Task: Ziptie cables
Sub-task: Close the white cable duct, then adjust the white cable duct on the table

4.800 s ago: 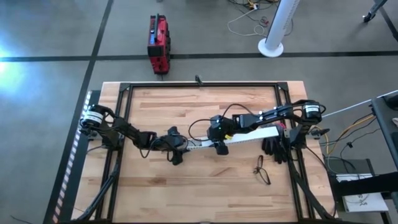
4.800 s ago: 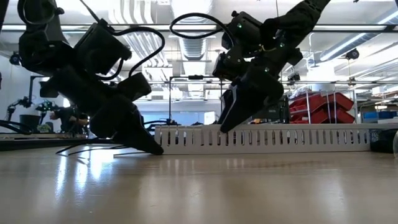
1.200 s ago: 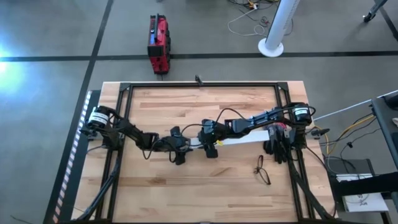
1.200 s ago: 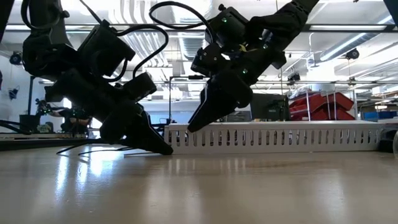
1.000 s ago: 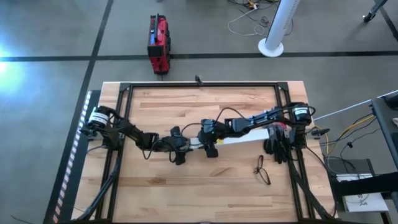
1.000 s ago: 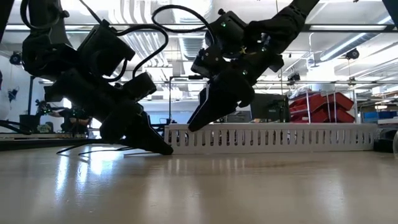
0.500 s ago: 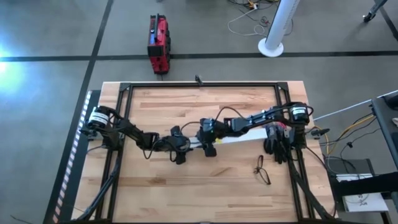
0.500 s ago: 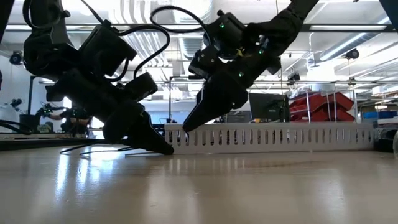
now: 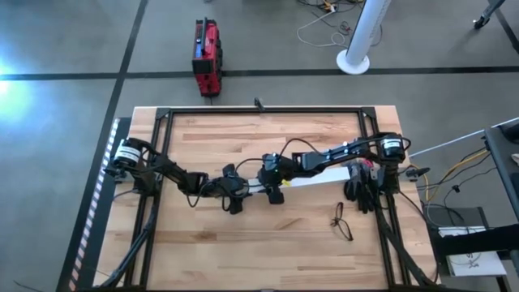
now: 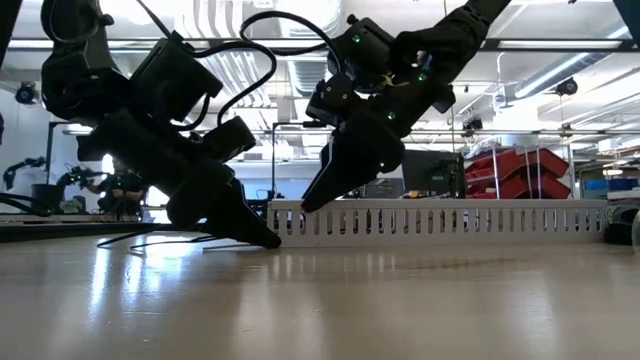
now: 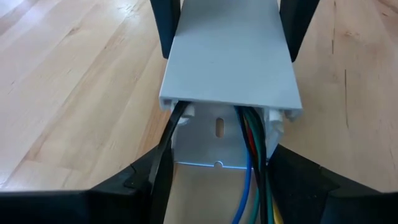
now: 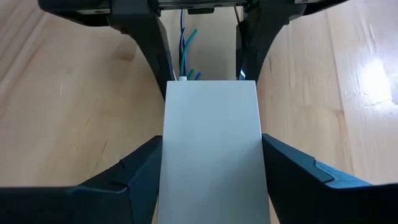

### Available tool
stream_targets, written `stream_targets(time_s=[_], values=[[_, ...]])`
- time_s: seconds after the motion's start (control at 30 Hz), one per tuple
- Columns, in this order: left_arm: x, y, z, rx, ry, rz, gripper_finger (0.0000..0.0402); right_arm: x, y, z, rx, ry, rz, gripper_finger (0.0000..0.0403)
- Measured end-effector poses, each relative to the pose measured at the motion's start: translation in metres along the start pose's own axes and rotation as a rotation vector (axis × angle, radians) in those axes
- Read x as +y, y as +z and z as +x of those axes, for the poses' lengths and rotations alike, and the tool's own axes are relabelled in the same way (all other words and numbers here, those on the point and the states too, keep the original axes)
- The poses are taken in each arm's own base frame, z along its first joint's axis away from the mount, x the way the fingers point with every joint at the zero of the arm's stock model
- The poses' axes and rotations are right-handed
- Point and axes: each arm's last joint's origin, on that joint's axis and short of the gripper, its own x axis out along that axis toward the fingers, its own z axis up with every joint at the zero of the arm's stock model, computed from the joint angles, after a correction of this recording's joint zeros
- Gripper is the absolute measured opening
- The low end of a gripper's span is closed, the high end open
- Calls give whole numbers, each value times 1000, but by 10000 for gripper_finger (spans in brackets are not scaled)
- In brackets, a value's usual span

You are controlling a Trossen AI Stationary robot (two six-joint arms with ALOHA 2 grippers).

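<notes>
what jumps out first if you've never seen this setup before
The two dark arms meet at mid-table over a long pale slotted cable duct, the left hand at its end and the right hand straddling it beside. Coloured cables run inside under the duct's cover. A red case stands on the floor beyond the table.

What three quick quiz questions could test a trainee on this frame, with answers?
1. True or false: the duct lies flat on the table between the two arms.
2. Which gripper straddles the duct's cover from the side away from the open end? A) left gripper B) right gripper C) neither
3. Fill in: inside the duct's open end, the left wrist view shows coloured ____.

Key: 1 true. 2 B. 3 wires (blue, green, red and black can be seen).
</notes>
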Motion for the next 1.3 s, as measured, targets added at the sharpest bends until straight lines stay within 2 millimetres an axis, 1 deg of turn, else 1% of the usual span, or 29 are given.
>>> stream_targets(time_s=[0.13,0.27,0.43,0.6,0.83,0.97,1.07,1.17,1.23,1.3], values=[[0,0,0,-1,0,-3,213,0,0,0,-4,-1,4,221],[0,0,0,-1,0,-3,214,0,1,1,-33,-5,1,239],[0,-1,0,1,6,-4,211,-2,2,9,-66,-5,15,219],[0,-1,-1,2,5,-13,217,-2,1,9,-67,-5,23,219],[0,-2,-1,3,4,-13,212,-2,0,10,-61,-7,29,244],[0,0,-3,10,-5,-12,233,-1,-2,8,-41,4,16,259],[2,4,-10,32,-18,-7,256,-1,10,-7,-82,1,-18,278],[5,8,-23,91,-16,13,277,1,18,-31,-65,5,-58,301],[8,10,-36,147,-7,29,286,2,22,-52,-49,-1,-65,313],[12,14,-50,190,4,34,291,2,29,-78,-50,-46,-57,320]])
